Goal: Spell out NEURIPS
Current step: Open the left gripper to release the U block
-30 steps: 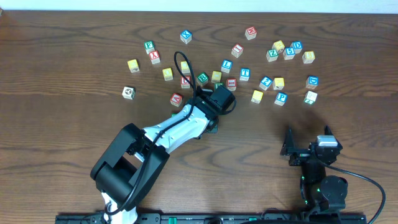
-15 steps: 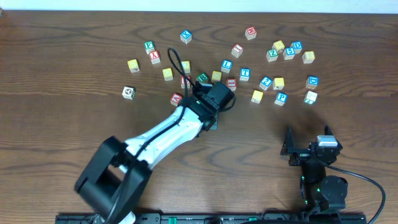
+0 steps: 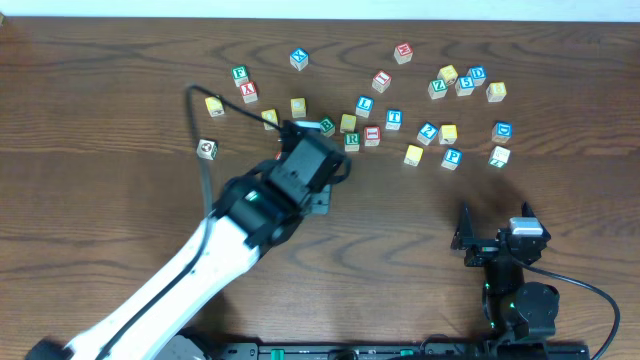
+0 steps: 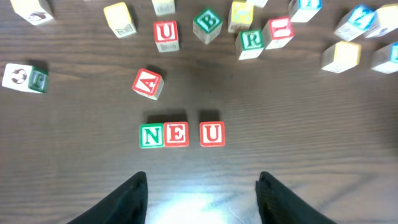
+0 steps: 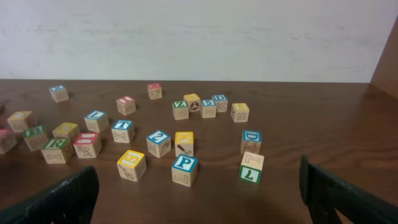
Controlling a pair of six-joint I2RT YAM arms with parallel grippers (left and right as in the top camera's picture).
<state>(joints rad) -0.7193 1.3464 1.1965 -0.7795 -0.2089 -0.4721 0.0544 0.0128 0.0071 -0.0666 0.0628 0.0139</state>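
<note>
My left gripper [image 4: 203, 180] hangs above the dark wooden table [image 4: 329, 149] with its 2 fingers [image 4: 132, 200] standing apart and nothing between them, so it holds no cube. Just ahead of the fingertips lies a row of 3 cubes, letters facing up: the green N cube [image 4: 152, 135], the red E cube [image 4: 176, 134] touching it, and the red U cube [image 4: 212, 134] in line with them across a narrow gap. A red A cube [image 4: 148, 83] sits tilted near the row, on its far side. Farther off are a second U cube [image 4: 166, 35], a green B cube [image 4: 208, 23], the green R cube [image 4: 251, 41] and the red I cube [image 4: 277, 31] just beside the R. The blue P cube [image 5: 185, 167] stands among the scattered cubes in front of my right arm, near a green L cube [image 5: 250, 168]. I cannot pick out the S cube with any certainty. My right gripper [image 3: 497, 228] is held above the near side of the table, fingers spread as wide as they go, empty, and well apart from every cube.
</note>
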